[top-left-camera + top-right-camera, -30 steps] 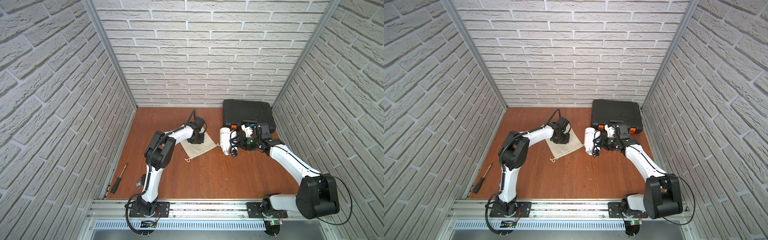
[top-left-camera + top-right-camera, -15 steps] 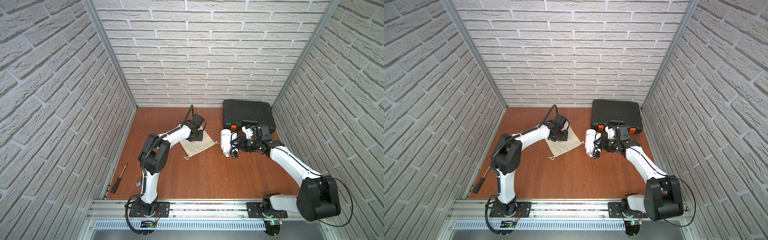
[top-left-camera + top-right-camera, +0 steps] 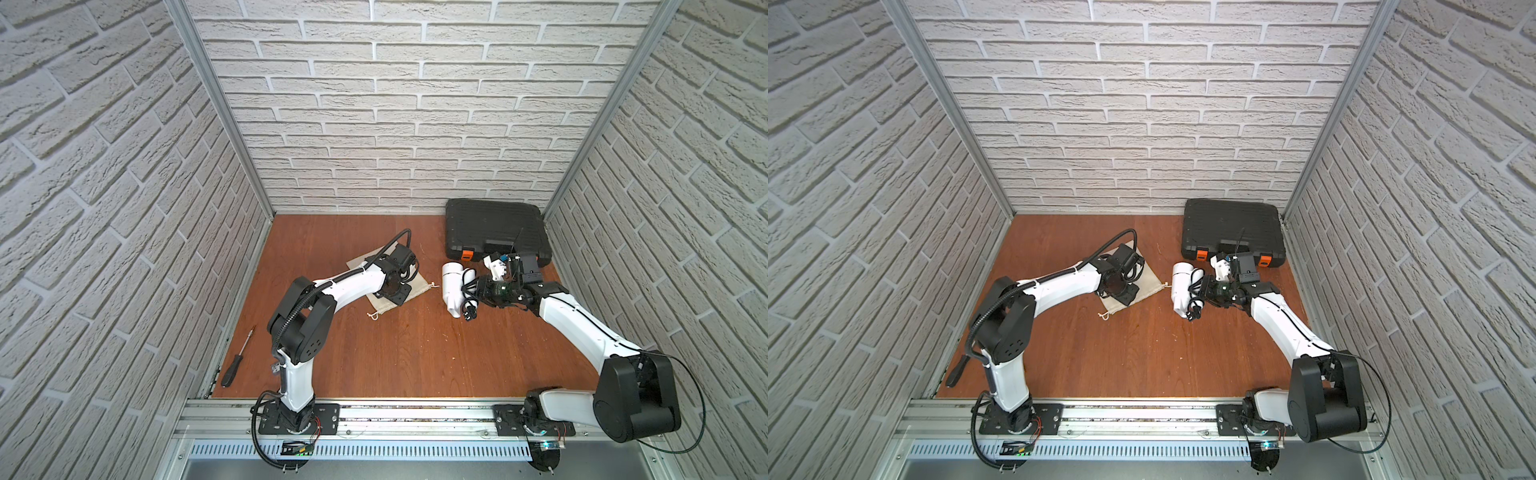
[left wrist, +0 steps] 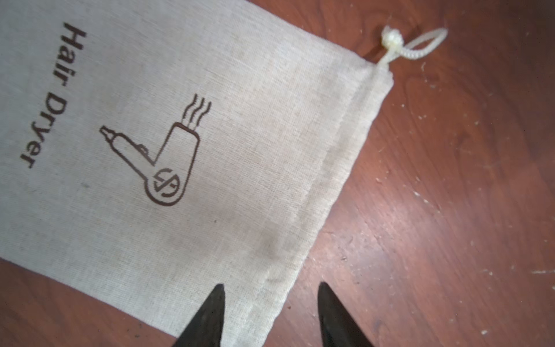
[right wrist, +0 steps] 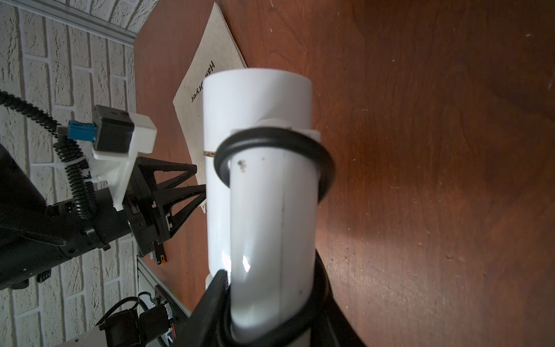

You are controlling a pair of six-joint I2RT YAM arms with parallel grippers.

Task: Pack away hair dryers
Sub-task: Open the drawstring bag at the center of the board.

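The white hair dryer (image 3: 452, 286) (image 3: 1180, 291) hangs just above the wooden floor, right of centre. My right gripper (image 3: 474, 289) (image 5: 270, 278) is shut on its handle, and the barrel (image 5: 255, 99) points away from the wrist. Its black cord (image 3: 469, 311) loops round the handle and dangles with the plug. The beige drawstring bag (image 3: 417, 287) (image 4: 210, 150), printed "Hair Dryer", lies flat left of the dryer. My left gripper (image 3: 395, 296) (image 4: 271, 285) is open, its fingertips straddling the bag's hemmed mouth edge with nothing held.
A closed black tool case (image 3: 494, 232) with orange latches sits at the back right, just behind my right wrist. A screwdriver (image 3: 237, 361) lies by the left wall. Brick walls enclose three sides, and a metal rail (image 3: 415, 415) runs along the front.
My left gripper's jaws have opened over the bag, and the left arm's elbow has shifted. The right arm still holds the dryer in nearly the same spot.
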